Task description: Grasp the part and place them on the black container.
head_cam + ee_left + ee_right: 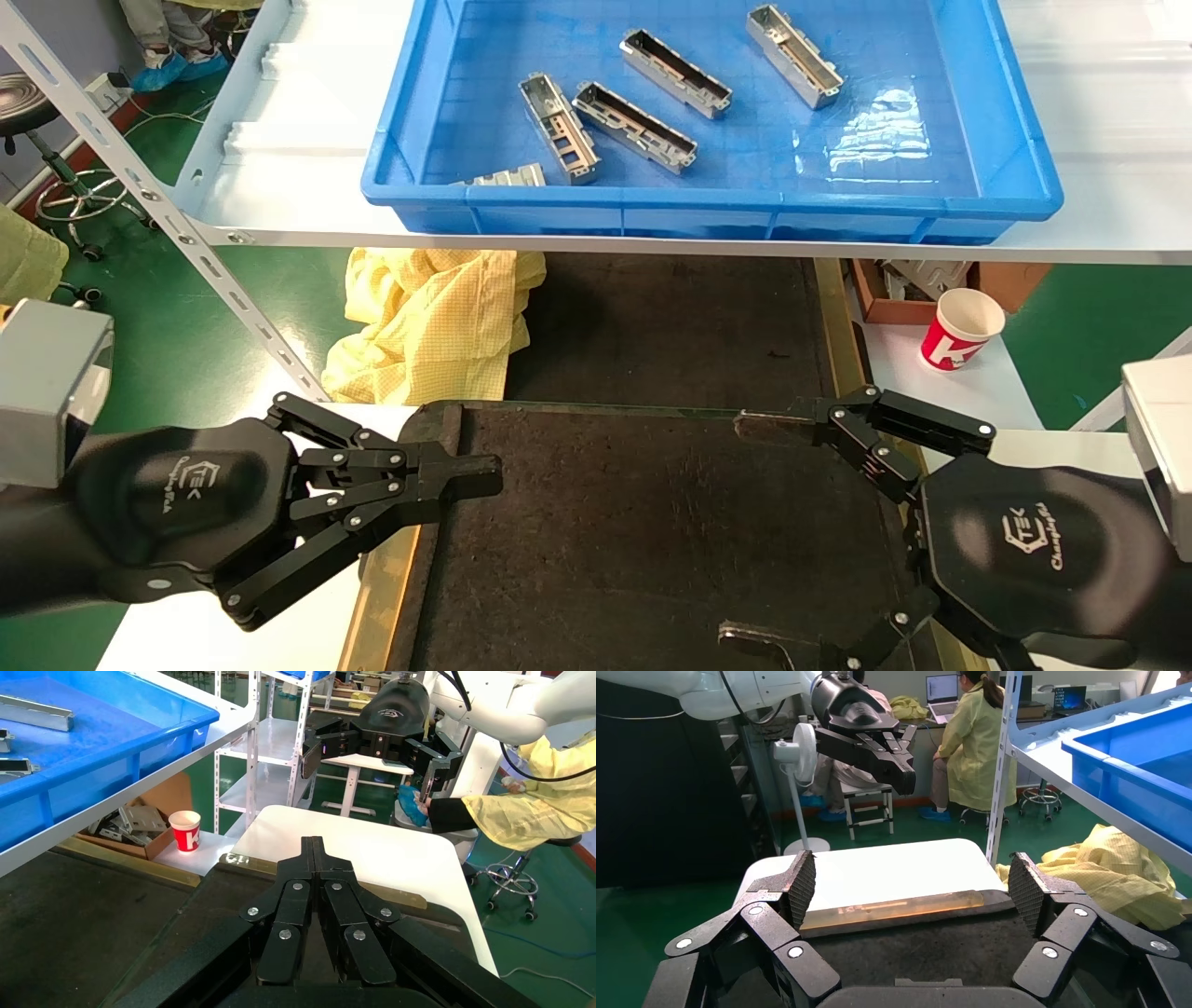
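Note:
Several silver-grey parts lie in the blue crate (484, 210) on the shelf, among them one at the middle (635, 126), one beside it (559, 126) and one at the far right (794, 54). The black container (652, 540) lies low in front of me, brass strips along its sides; it also shows in the right wrist view (912, 952). My left gripper (484, 475) is shut and empty over the tray's left edge, as the left wrist view shows (313, 846). My right gripper (745, 531) is open and empty over the tray's right side, its pads (803, 885) wide apart.
A yellow cloth (428, 317) lies under the shelf at the left. A red-and-white paper cup (959, 328) and a cardboard box of metal pieces (908, 280) stand at the right. A slanted shelf strut (168, 214) runs down the left. A second dark mat (670, 317) lies beyond the tray.

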`<action>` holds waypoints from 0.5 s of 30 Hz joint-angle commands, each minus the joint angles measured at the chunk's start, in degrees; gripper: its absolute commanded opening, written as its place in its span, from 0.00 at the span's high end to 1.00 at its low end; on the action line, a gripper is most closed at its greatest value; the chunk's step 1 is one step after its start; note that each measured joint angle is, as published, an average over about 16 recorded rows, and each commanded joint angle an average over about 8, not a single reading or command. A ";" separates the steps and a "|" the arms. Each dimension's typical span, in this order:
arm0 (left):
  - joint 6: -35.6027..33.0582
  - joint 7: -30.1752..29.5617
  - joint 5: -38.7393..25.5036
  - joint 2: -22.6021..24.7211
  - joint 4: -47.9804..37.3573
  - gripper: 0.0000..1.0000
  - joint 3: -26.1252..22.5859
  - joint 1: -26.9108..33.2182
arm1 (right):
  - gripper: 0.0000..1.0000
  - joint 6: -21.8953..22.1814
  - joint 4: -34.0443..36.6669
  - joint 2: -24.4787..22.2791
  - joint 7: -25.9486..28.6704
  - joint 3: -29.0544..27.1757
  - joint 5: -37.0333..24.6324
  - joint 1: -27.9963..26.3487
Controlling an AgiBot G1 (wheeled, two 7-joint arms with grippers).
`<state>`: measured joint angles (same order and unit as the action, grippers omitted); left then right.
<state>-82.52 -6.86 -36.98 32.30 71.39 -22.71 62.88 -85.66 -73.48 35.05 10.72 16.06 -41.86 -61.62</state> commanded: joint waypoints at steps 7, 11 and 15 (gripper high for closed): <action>0.00 0.00 0.00 0.00 0.00 1.00 0.00 0.00 | 0.00 0.00 -0.01 0.00 0.00 0.00 0.00 0.01; 0.00 0.00 0.00 0.00 0.00 0.91 0.00 0.00 | 0.00 -0.06 -0.10 -0.12 -0.04 0.05 -0.41 -0.48; 0.00 0.00 0.00 0.00 0.00 0.41 0.00 0.00 | 0.00 -0.15 0.40 0.07 0.62 0.53 -2.23 -3.87</action>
<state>-82.52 -6.86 -36.98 32.30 71.39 -22.71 62.88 -85.51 -72.19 35.66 12.13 16.94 -44.84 -67.27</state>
